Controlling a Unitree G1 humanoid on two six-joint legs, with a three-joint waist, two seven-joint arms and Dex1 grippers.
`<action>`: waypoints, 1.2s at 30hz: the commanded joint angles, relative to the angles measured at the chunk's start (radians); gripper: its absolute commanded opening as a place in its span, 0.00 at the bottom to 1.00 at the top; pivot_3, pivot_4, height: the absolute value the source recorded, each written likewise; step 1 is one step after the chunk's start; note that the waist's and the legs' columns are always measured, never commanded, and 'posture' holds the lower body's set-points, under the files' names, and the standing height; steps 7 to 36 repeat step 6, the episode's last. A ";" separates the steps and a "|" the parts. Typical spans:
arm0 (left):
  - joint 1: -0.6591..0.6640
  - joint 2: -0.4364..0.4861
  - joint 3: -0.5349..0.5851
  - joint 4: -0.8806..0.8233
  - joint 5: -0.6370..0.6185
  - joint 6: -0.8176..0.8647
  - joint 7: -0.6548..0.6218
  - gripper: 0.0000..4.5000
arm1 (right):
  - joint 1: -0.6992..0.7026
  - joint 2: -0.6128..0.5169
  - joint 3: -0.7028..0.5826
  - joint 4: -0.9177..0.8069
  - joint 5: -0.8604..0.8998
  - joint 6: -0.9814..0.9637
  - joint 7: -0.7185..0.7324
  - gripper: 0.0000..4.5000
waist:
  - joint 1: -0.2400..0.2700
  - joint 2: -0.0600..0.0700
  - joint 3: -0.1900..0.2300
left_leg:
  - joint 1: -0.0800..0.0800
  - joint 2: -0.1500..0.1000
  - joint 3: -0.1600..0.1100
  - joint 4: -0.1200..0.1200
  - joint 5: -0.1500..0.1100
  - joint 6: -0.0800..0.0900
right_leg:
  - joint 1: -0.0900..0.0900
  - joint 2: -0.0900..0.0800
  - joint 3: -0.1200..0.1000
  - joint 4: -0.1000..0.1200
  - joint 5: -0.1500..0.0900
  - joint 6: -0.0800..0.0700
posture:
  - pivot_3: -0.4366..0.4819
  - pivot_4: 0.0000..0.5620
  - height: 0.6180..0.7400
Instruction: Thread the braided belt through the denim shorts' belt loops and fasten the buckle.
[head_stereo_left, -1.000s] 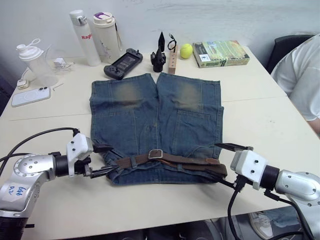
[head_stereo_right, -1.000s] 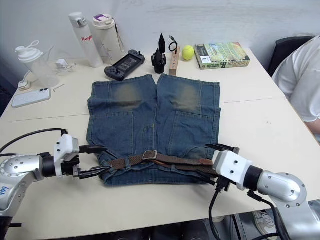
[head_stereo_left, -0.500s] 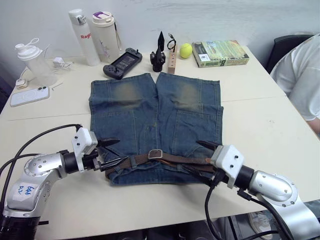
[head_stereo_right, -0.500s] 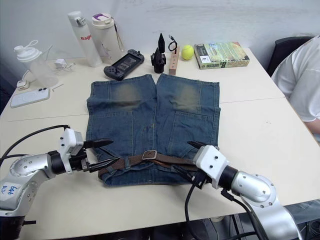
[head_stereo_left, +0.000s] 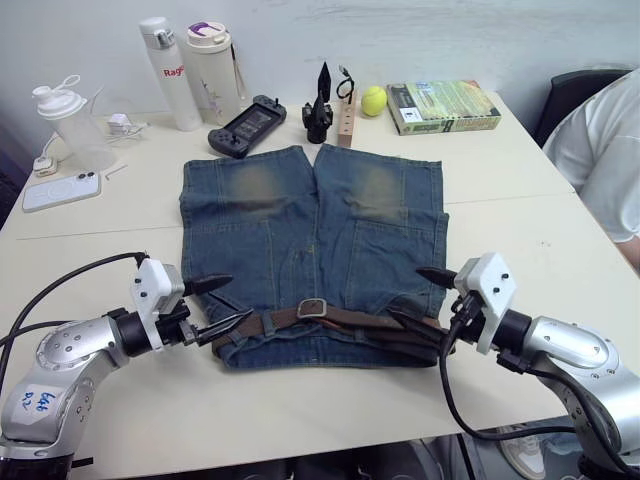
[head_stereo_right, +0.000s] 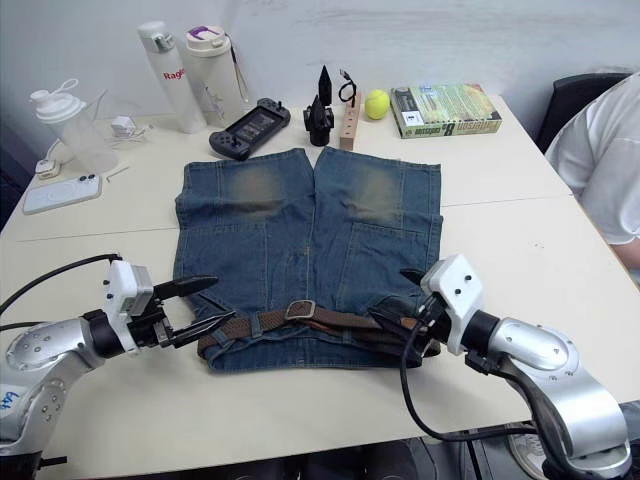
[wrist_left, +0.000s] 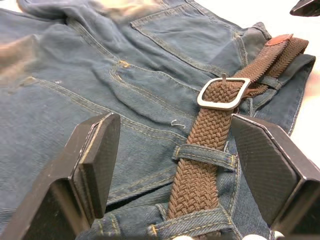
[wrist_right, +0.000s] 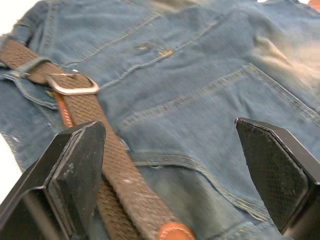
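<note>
The denim shorts (head_stereo_left: 312, 225) lie flat in the middle of the table, waistband toward me. The braided belt (head_stereo_left: 370, 322) runs along the waistband under the belt loops (wrist_left: 205, 152). Its strap passes through the silver buckle (head_stereo_left: 310, 308) near the middle. My left gripper (head_stereo_left: 228, 302) is open at the waistband's left end, its fingers (wrist_left: 95, 155) either side of the belt without touching it. My right gripper (head_stereo_left: 408, 293) is open over the belt's right end, where the belt's tan leather tip (wrist_right: 172, 232) lies between its fingers (wrist_right: 75, 165).
Along the back edge stand two bottles (head_stereo_left: 190, 70), a shaker cup (head_stereo_left: 65, 125), a phone (head_stereo_left: 60, 190), a game controller (head_stereo_left: 245, 125), a black tool (head_stereo_left: 318, 110), a wooden block (head_stereo_left: 347, 115), a yellow ball (head_stereo_left: 372, 100) and a book (head_stereo_left: 442, 107). A person's sleeve (head_stereo_left: 600, 150) is at the right.
My right gripper swung in from the right over the belt's right end, then drew back a little. My left gripper edged toward the waistband's left end. Shorts and belt have not moved.
</note>
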 joint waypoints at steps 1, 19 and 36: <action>0.007 -0.003 0.031 -0.022 0.008 -0.036 0.006 0.86 | -0.014 -0.024 -0.012 0.003 0.010 -0.038 0.016 0.98 | 0.000 0.000 0.000 | 0.000 0.000 0.000 0.000 0.000 0.000 | 0.000 0.000 0.000 0.000 0.000 0.000 | 0.48 0.27 0.84; 0.012 -0.007 0.030 -0.018 0.020 -0.061 0.009 0.86 | -0.021 -0.040 -0.002 0.027 0.003 -0.055 0.019 0.98 | 0.000 0.000 0.000 | 0.000 0.000 0.000 0.000 0.000 0.000 | 0.000 0.000 0.000 0.000 0.000 0.000 | 0.48 0.27 0.84; 0.012 -0.007 0.030 -0.018 0.020 -0.061 0.009 0.86 | -0.021 -0.040 -0.002 0.027 0.003 -0.055 0.019 0.98 | 0.000 0.000 0.000 | 0.000 0.000 0.000 0.000 0.000 0.000 | 0.000 0.000 0.000 0.000 0.000 0.000 | 0.48 0.27 0.84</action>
